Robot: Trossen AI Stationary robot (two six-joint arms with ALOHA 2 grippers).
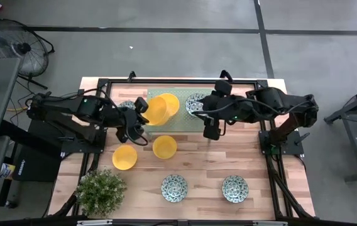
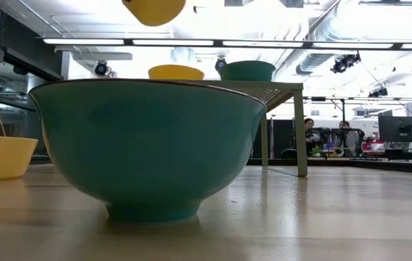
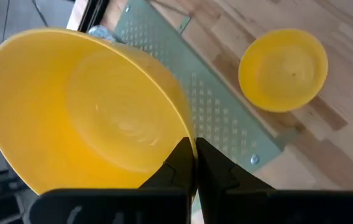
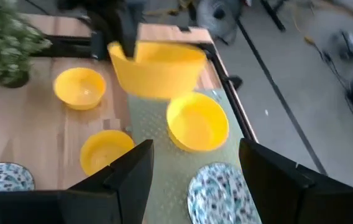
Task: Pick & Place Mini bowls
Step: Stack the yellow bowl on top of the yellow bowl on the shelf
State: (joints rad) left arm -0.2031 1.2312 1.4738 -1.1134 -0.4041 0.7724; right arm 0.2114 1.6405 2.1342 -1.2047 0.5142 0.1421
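Left gripper (image 1: 142, 123): we see it pinching the rim of a yellow bowl (image 1: 156, 110), held tilted in the air above the pale green perforated stand (image 1: 180, 122).
Right gripper (image 1: 212, 133): we see its fingers spread wide and empty, hanging over the stand's right end.
Stand: one yellow bowl on the stand (image 1: 168, 103), a patterned bowl (image 1: 196, 103) beside it, another patterned bowl (image 1: 127, 105) near the left end.
Table (image 1: 254, 157): two yellow bowls on the wood (image 1: 125, 157) in front of the stand, two patterned bowls near the front edge (image 1: 174, 188).
Front left corner: potted plant (image 1: 100, 191).
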